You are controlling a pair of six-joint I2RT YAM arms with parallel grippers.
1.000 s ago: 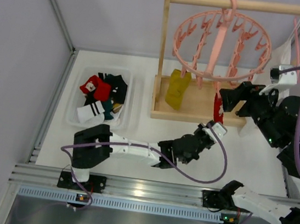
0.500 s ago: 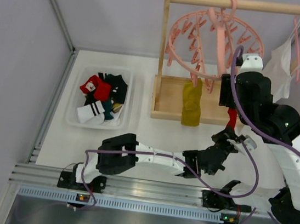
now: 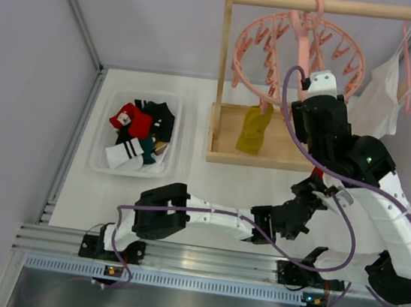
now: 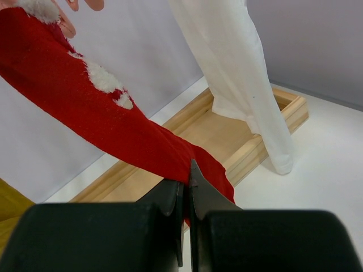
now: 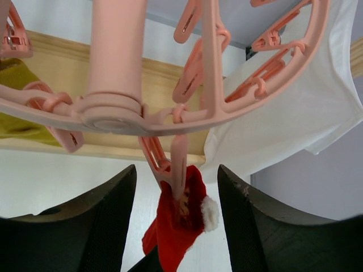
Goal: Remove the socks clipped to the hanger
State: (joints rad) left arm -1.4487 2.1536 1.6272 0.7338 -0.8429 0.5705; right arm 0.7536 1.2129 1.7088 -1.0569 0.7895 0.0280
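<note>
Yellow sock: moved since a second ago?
Yes. The yellow sock swung right, away from the wooden post, then partway back.

Left arm [image 3: 205, 215] reaches toward 3 o'clock, left gripper [image 4: 187, 178] pinched closed; right arm [image 3: 388, 204] points toward 12 o'clock, right gripper [image 5: 177, 190] spread.

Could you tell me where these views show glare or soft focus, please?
Top external: glare on the metal rail. Left wrist: left gripper dark and soft, red sock sharp. Right wrist: right gripper dark and blurred, hanger crisp.
</note>
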